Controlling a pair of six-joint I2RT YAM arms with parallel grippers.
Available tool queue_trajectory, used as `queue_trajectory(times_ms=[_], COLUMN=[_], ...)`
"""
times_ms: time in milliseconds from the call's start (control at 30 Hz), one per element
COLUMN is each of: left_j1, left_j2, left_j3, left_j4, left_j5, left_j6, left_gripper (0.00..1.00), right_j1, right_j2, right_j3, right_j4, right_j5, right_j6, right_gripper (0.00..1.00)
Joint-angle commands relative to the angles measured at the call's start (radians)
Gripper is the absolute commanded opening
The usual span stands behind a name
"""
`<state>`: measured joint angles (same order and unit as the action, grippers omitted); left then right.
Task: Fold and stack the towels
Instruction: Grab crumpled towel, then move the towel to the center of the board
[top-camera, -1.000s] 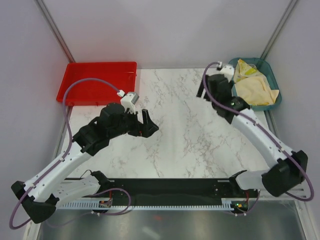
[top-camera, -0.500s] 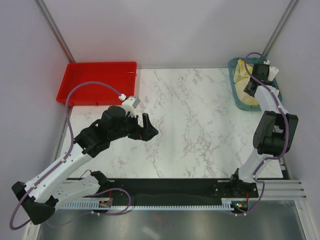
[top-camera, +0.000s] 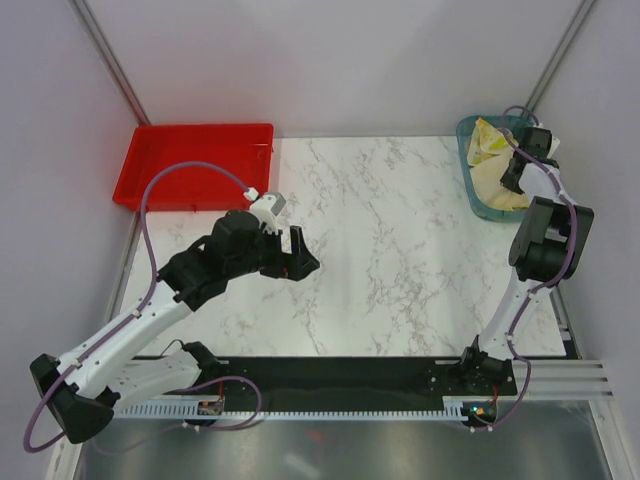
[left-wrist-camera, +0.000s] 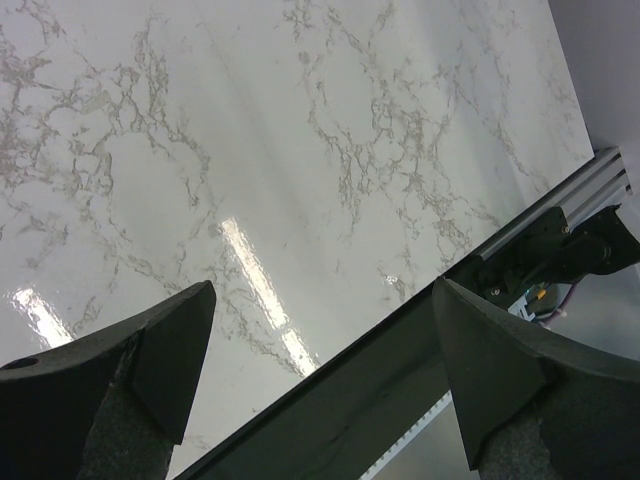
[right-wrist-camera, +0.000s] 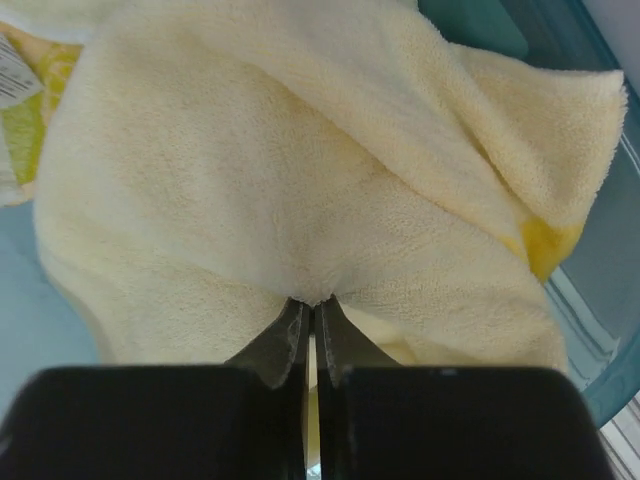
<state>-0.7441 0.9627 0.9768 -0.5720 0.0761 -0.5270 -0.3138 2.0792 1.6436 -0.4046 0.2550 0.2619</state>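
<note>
Right tool, arm folded over teal bin, apparently pinches cream towel.

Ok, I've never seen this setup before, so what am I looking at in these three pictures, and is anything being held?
Two robot arms are bolted at the near table edge. The overhead picture looks down on both: left arm, right arm. The other two pictures come from a camera on each wrist, looking past its own jaws. At the far corners of the marble table sit a red tray and a teal tub. The left jaws stand wide open above bare marble, holding nothing. The right jaws are pinched shut on a fold of the cream-yellow towel in the tub, beside a yellow printed towel.
</note>
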Motion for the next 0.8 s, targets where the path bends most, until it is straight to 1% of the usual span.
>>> queue_trajectory(times_ms=[0, 67, 133, 167, 200, 233, 267, 300, 367, 400, 433, 467, 500, 533, 600, 633, 667, 700, 733, 767], left_j1=[-0.005, -0.005, -0.005, -0.005, -0.005, -0.005, -0.001, -0.001, 0.015, 0.022, 0.032, 0.037, 0.046, 0.060, 0.077, 0.093, 0.101, 0.110, 0.118, 0.132], left_j2=[-0.001, -0.001, -0.002, -0.004, -0.002, 0.001, 0.007, 0.013, 0.030, 0.033, 0.034, 0.027, 0.019, 0.012, -0.002, -0.007, -0.010, -0.016, -0.024, -0.025], left_j3=[0.016, 0.025, 0.043, 0.049, 0.060, 0.083, 0.097, 0.112, 0.169, 0.207, 0.223, 0.232, 0.241, 0.243, 0.238, 0.232, 0.220, 0.186, 0.166, 0.143], left_j4=[0.040, 0.040, 0.040, 0.038, 0.038, 0.040, 0.035, 0.031, 0.011, -0.015, -0.026, -0.032, -0.040, -0.042, -0.049, -0.063, -0.069, -0.072, -0.074, -0.074], left_j5=[-0.029, -0.024, -0.030, -0.041, -0.067, -0.073, -0.109, -0.137, -0.137, -0.131, -0.134, -0.134, -0.136, -0.136, -0.124, -0.121, -0.119, -0.108, -0.102, -0.093], left_j6=[-0.022, -0.019, -0.008, -0.004, 0.002, 0.007, 0.012, 0.013, 0.012, 0.009, 0.009, 0.007, 0.007, 0.009, 0.007, 0.007, 0.001, -0.010, -0.019, -0.027], left_gripper=[0.97, 0.97, 0.97, 0.97, 0.97, 0.97, 0.97, 0.97, 0.97, 0.96, 0.96, 0.95, 0.95, 0.96, 0.96, 0.96, 0.96, 0.96, 0.96, 0.96], right_j1=[0.002, 0.007, 0.041, 0.057, 0.094, 0.114, 0.157, 0.177, 0.240, 0.255, 0.269, 0.298, 0.309, 0.335, 0.402, 0.433, 0.505, 0.537, 0.568, 0.599], right_j2=[-0.019, -0.071, -0.131, -0.195, -0.229, -0.264, -0.330, -0.361, -0.467, -0.505, -0.581, -0.619, -0.654, -0.707, -0.748, -0.778, -0.788, -0.795, -0.804, -0.809], right_j3=[0.090, 0.113, 0.140, 0.157, 0.174, 0.185, 0.208, 0.212, 0.193, 0.174, 0.132, 0.107, 0.078, 0.015, -0.057, -0.155, -0.203, -0.255, -0.368, -0.424], right_j4=[0.027, 0.007, -0.043, -0.078, -0.153, -0.184, -0.241, -0.269, -0.331, -0.339, -0.345, -0.352, -0.344, -0.335, -0.330, -0.310, -0.298, -0.281, -0.260, -0.219], right_j5=[-0.074, -0.114, -0.105, -0.091, -0.067, -0.077, -0.142, -0.167, -0.198, -0.244, -0.253, -0.278, -0.348, -0.373, -0.417, -0.480, -0.477, -0.477, -0.493, -0.508], right_j6=[-0.030, -0.007, 0.010, 0.029, 0.048, 0.060, 0.075, 0.080, 0.114, 0.125, 0.144, 0.177, 0.189, 0.203, 0.246, 0.246, 0.249, 0.258, 0.255, 0.252], right_gripper=[0.00, 0.00, 0.00, 0.00, 0.00, 0.00, 0.00, 0.00, 0.00, 0.00, 0.00, 0.00, 0.00, 0.00, 0.00, 0.00, 0.00, 0.00, 0.00, 0.00])
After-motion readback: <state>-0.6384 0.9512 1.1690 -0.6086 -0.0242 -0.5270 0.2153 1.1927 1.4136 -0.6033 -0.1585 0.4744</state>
